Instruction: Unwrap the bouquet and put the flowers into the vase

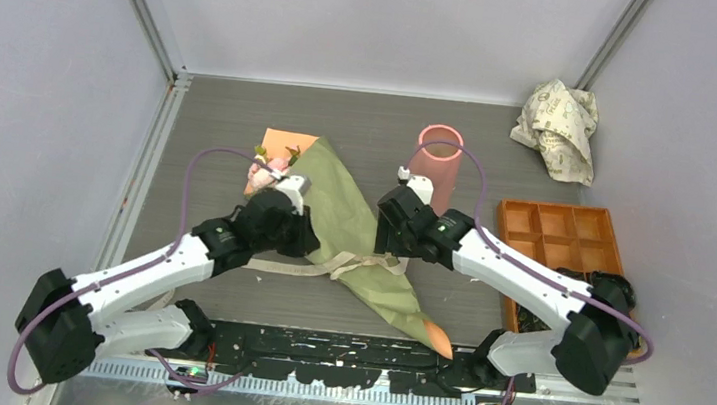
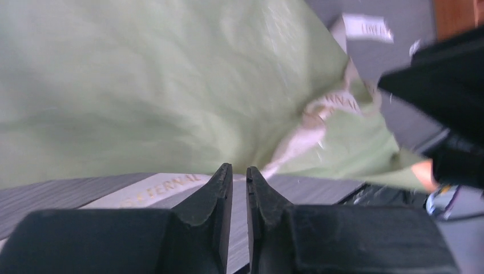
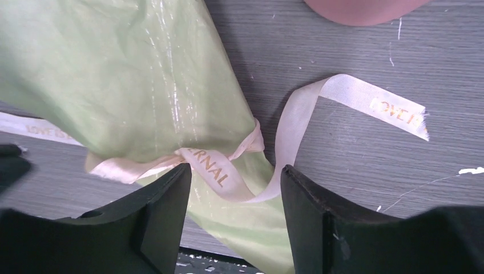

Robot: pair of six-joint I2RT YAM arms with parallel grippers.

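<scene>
From above, the long olive-green paper cone bouquet (image 1: 343, 216) lies on the grey surface (image 1: 502, 137). The tall pink vase (image 1: 436, 160) stands just far-right of it.
Left wrist: left jaws barely apart, pinching nothing.
Right wrist: right jaws spread around the beige ribbon (image 3: 297, 123).

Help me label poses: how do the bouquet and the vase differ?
The bouquet lies flat; the vase stands upright. The bouquet is a crinkled green paper cone with a beige ribbon around it; the vase is a plain pink cylinder. Both rest on the table.
</scene>
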